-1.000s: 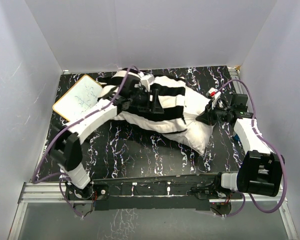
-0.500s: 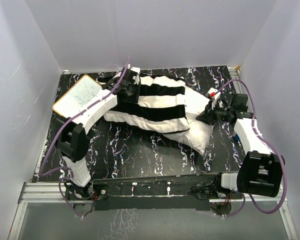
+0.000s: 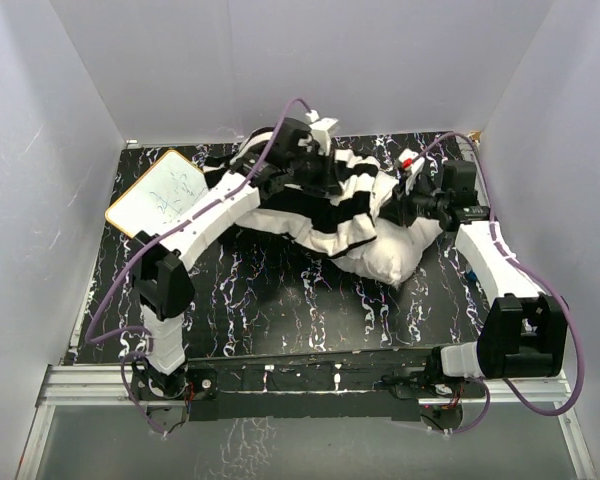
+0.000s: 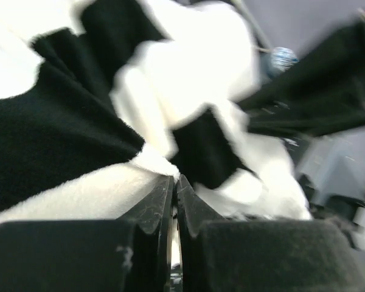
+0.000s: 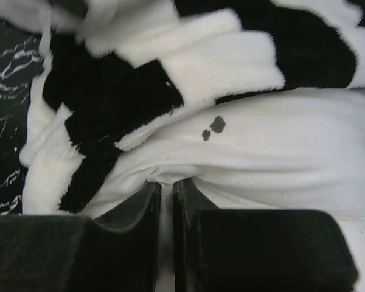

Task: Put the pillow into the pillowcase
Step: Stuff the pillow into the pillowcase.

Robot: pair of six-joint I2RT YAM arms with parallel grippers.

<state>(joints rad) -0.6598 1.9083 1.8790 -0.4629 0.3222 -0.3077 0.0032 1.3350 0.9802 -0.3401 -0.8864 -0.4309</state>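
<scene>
The left gripper (image 4: 175, 180), jaws pressed together on a fold of the striped pillowcase (image 3: 315, 195), holds the plush cloth gathered in a bunched ridge towards the far side of the table (image 3: 250, 290). Across from it, the right gripper (image 5: 166, 185) is clamped on a puckered pinch of the plain white pillow (image 3: 390, 255).

The pillow lies right of the table's centre. Its near right end bulges bare from the case and the rest is covered by stripes, so the job looks only partly done. The two holds seem to serve one purpose. The right arm appears to be anchoring the cushion so that it cannot slide, while the left arm takes the cloth near its edge, likely to draw the sleeve further over the exposed end. How much of the pillow really sits inside the case, rather than merely under it, cannot be told from here.

The count is two arms, two grippers, one pillow and one pillowcase. One small whiteboard (image 3: 157, 193) lies well apart at the far left, and two small dark spots mark the pillow's fabric close to the right arm's grip.
</scene>
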